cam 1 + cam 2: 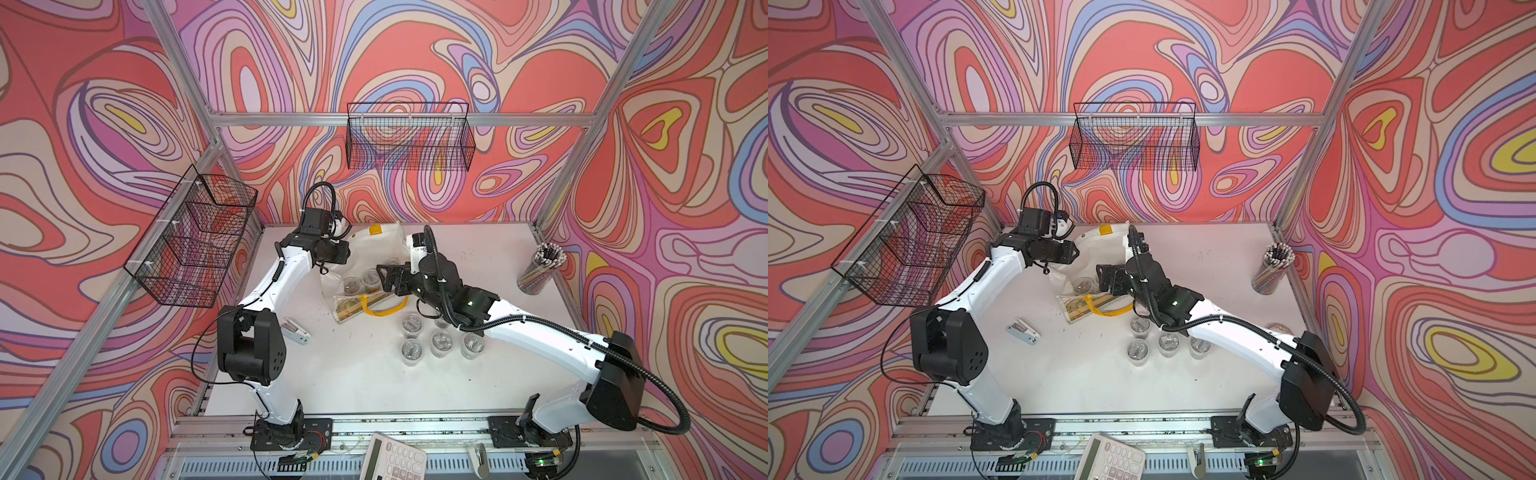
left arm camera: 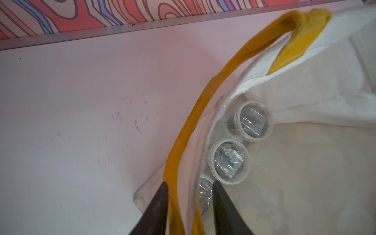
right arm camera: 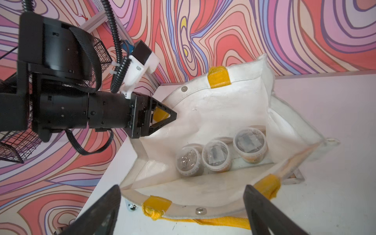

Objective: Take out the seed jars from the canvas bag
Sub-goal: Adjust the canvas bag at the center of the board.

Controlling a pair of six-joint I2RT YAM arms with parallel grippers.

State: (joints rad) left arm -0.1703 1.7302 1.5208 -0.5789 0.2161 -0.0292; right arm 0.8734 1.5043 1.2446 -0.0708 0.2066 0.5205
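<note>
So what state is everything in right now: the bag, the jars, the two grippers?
canvas bag: lying on the table, mouth open.
seed jars in the bag: three, lids on, not yet taken out.
seed jars on the table: upright, lids on, already out.
left gripper: straddling the bag's yellow handle; grip unclear.
right gripper: open, empty, at the bag's mouth.
pencil cup: upright, full of pencils.
</note>
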